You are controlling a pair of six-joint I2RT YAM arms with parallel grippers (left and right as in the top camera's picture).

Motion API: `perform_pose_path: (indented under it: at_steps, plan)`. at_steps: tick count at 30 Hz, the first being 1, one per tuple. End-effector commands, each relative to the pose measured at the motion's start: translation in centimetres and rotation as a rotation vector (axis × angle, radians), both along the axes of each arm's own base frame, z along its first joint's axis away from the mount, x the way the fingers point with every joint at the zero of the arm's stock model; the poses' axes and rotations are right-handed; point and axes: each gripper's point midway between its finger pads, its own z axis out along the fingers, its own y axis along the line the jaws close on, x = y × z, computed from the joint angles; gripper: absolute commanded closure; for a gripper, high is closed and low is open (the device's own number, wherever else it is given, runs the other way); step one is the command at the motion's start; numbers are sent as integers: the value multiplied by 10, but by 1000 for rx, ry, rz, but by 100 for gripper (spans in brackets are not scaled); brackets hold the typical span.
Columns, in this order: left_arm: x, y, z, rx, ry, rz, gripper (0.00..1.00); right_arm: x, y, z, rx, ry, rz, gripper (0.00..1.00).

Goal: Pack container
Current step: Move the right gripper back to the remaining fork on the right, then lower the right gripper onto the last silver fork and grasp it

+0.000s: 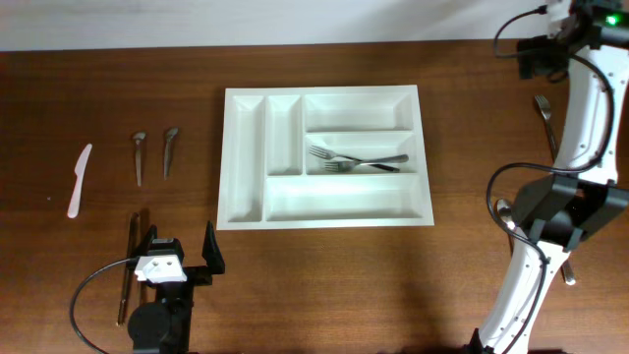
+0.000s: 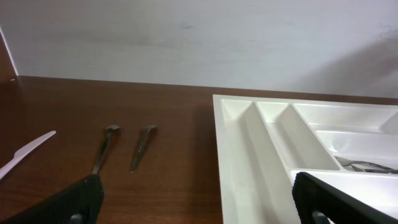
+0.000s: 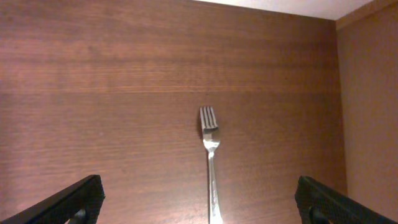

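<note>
overhead view: the container [image 1: 324, 157], white with five compartments, lies flat at the middle of the desk [image 1: 462, 118].
container vs left end effector: ahead of the left end effector [image 1: 180, 252] and off to its right, apart from it. In the left wrist view its left edge runs out of the bottom of the picture between the fingers.
container vs right end effector: well apart, across the desk toward the left arm's side.
left end effector state: jaws spread wide, nothing held.
right end effector state: the right end effector [image 3: 199, 190] has its jaws spread wide and grips nothing. One fork [image 3: 210, 143] lies on the desk between and ahead of the fingers, untouched.
left arm pose: low at the near desk edge, end effector level and pointing toward the far edge.
right arm pose: rises from the near edge, bends at the elbow and reaches to the far right corner, wrist looking down on the desk.
forks, count: three. Two forks in the container [image 1: 359, 158] overlap in the middle long compartment; one is on the desk.
spoons [image 1: 139, 155], count: three. Two side by side, ahead-left of the left end effector; one on the desk by the right arm.
plastic knife [image 1: 79, 180], count: one, white, further left.
dark utensils [image 1: 125, 280]: just beside the left end effector, partly hidden; number and kind cannot be told.
</note>
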Motion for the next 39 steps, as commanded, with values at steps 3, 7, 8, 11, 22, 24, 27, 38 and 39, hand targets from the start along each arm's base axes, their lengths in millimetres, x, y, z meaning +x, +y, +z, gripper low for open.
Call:
perform_pose_path:
  at_steps: [3, 7, 8, 11, 22, 24, 27, 38, 39]
  plan:
    - [0, 0, -1, 8, 0, -4, 1, -14, -36, -36, 101, 36, -39, 1]
    - [0, 0, -1, 8, 0, -4, 1, -24, -54, -53, 169, 48, -53, 1]
    - [0, 0, -1, 8, 0, -4, 1, -27, -57, -58, 180, 58, -64, 1]
    - [0, 0, -1, 8, 0, -4, 1, -30, -59, -72, 211, 81, -107, 1]
    - [0, 0, -1, 8, 0, -4, 1, -28, -49, -127, 269, 169, -136, 1]
    - [0, 0, -1, 8, 0, -4, 1, -29, -50, -135, 273, 179, -137, 1]
    - [0, 0, -1, 8, 0, -4, 1, -28, -51, -143, 276, 186, -140, 1]
    - [0, 0, -1, 8, 0, -4, 1, -35, -64, -170, 293, 218, -165, 1]
    - [0, 0, -1, 8, 0, -4, 1, -37, -66, -171, 295, 220, -170, 1]
